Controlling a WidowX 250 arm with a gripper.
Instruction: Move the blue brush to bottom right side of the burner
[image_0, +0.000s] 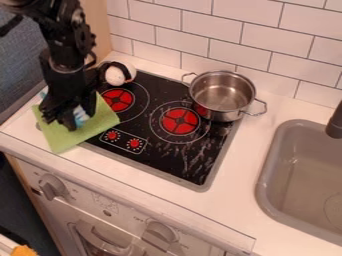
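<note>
The gripper (75, 114) hangs low over the green cloth (59, 139) at the left of the stove, right at the blue brush. Part of the blue brush (82, 116), light blue and white, shows beside and beneath it on the cloth; the gripper hides much of the rest. Whether the brush is held cannot be told. To the right, the black stove top (160, 158) has a larger red burner (180, 121) near its middle and a smaller one at upper left.
A metal pot (222, 96) stands on the stove's back right corner. Behind the smaller burner, near the arm, is a round white and black object (119, 74). The grey sink (265, 182) lies at the right, with a dark faucet above it. Tiled wall runs along the back.
</note>
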